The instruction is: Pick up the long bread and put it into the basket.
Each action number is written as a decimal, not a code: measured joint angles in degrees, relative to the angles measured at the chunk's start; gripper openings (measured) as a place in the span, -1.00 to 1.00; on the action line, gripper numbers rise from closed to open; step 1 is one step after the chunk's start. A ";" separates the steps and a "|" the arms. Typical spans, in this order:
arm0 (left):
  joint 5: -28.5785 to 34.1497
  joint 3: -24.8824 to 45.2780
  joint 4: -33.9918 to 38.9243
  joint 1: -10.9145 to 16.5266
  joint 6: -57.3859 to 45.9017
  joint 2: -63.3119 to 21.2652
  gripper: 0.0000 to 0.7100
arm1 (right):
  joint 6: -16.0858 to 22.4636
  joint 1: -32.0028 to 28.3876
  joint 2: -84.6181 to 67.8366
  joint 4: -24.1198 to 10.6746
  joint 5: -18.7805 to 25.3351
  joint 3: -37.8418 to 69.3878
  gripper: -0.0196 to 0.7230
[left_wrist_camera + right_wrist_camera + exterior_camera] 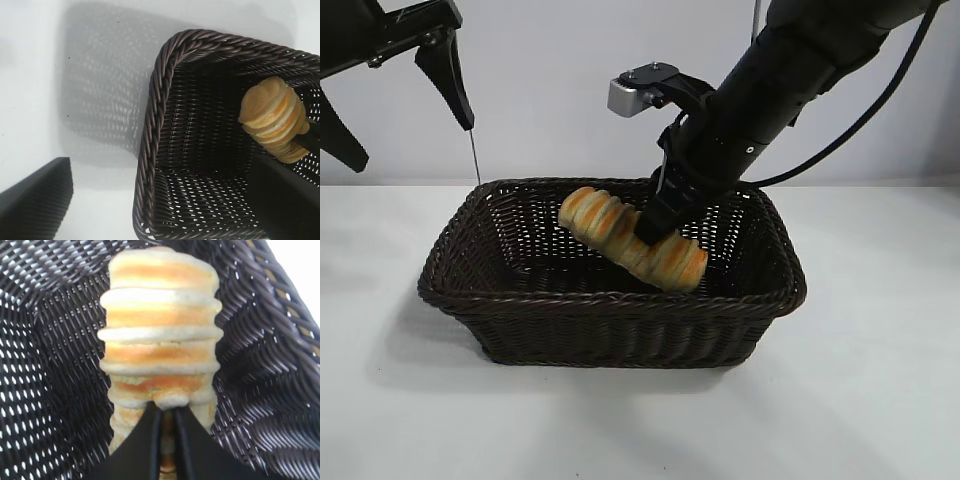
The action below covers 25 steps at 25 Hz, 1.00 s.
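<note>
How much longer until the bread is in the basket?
Nearly there. Done: the long bread is picked up and hangs over the inside of the basket. In hand: the right gripper grips its middle, tilted. Left: let go so it rests on the bottom. The left gripper waits, open, above the basket's left side.

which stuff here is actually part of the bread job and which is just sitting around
Part of the job:
- long bread, inside the basket's walls, tilted
- basket
- right gripper, at the bread's middle, reaching into the basket

Just there:
- left gripper, open, raised clear of the basket's left end
- white table
</note>
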 joint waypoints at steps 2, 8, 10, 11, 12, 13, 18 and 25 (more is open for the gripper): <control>0.00 0.00 0.00 0.00 0.00 0.00 0.93 | 0.00 0.00 0.00 0.00 0.00 -0.12 -0.13; -0.05 0.00 0.00 0.00 0.00 0.00 0.93 | 4.93 0.00 -2.67 -1.29 0.57 -0.14 0.72; -0.05 0.00 0.00 0.00 0.00 0.00 0.93 | 11.83 0.00 -4.76 -3.13 0.70 -0.14 0.82; -0.05 0.00 0.00 0.00 0.00 0.00 0.93 | 16.38 0.00 -5.92 -4.74 0.84 -0.14 0.85; -0.05 0.00 0.00 0.00 0.00 0.00 0.93 | 20.47 0.00 -7.06 -6.35 1.27 -0.14 0.87; -0.06 0.00 0.00 0.00 0.00 0.00 0.93 | 25.64 0.00 -7.99 -8.55 1.93 -0.14 0.87; -0.11 0.00 0.00 0.00 0.00 0.00 0.93 | 48.98 0.00 -12.52 -20.53 7.55 -0.25 0.89; -0.16 0.00 0.00 0.00 0.00 0.00 0.93 | 67.29 -1.96 -17.02 -31.29 15.51 -0.36 0.89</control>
